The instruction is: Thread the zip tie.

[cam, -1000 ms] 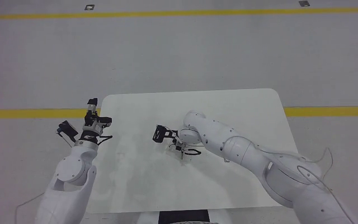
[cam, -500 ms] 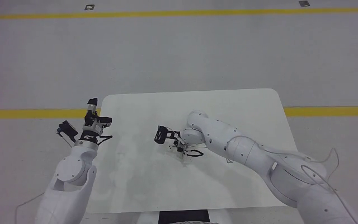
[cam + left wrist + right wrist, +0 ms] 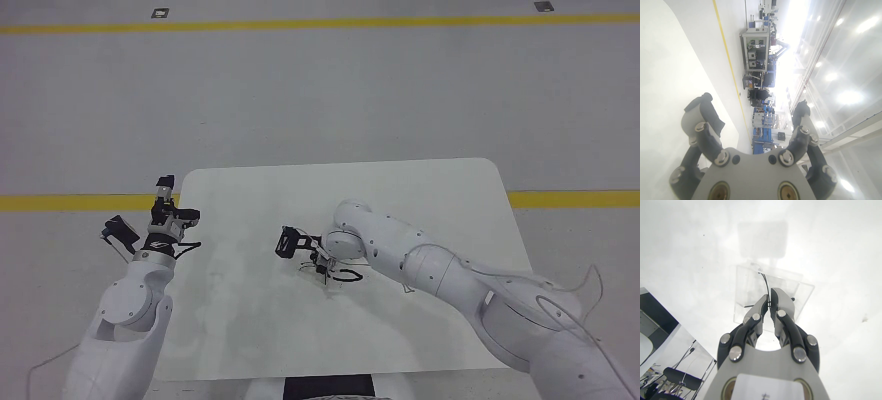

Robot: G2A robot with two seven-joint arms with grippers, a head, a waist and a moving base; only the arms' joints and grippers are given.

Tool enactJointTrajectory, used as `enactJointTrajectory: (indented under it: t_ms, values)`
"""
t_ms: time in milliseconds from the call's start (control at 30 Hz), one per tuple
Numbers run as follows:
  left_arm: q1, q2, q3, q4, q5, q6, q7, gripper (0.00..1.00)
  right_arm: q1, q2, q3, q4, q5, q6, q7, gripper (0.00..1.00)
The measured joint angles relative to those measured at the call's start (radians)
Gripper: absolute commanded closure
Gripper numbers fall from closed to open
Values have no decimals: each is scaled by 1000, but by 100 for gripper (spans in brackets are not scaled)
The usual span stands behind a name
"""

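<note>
The white rounded table [image 3: 440, 200] fills the middle of the top view. Just left of its centre the right gripper [image 3: 322, 268] is held low over the tabletop.

In the right wrist view the right gripper [image 3: 769, 295] has its fingers drawn almost together, and the ribbed pads [image 3: 774, 306] pinch the zip tie [image 3: 766, 283] between them. From the pinch the strap runs on to a small dark fitting at the far edge of a clear, square plastic block [image 3: 747, 285] that rests flat on the table. A short pointed end of the tie sticks out sideways past the left finger, and a blunt dark head past the right one.

At the left edge of the table in the top view, the left gripper [image 3: 172, 200] hangs partly over the rim. The left wrist view shows the left gripper [image 3: 753, 102] spread wide with nothing between its fingers.

Compared with a second ago, the right wrist has crept slightly toward the lower right of the top view, and its forearm has swung a little. The grip on the tie is unchanged. The left arm has not moved.
</note>
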Motion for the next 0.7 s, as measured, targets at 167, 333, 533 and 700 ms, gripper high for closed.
enactJointTrajectory:
  t_ms: [167, 333, 533, 700]
  values:
    - [0, 0, 0, 0, 0, 0, 0, 0, -3, -6, 0, 13, -1, 0, -7, 100]
    - [0, 0, 0, 0, 0, 0, 0, 0, -1, -11, 0, 21, -10, 0, -6, 100]
    - [0, 0, 0, 0, 0, 0, 0, 0, 19, -4, 0, -7, 14, 0, 21, 100]
    - [0, 0, 0, 0, 0, 0, 0, 0, 43, 26, 0, -66, 72, 0, 17, 100]
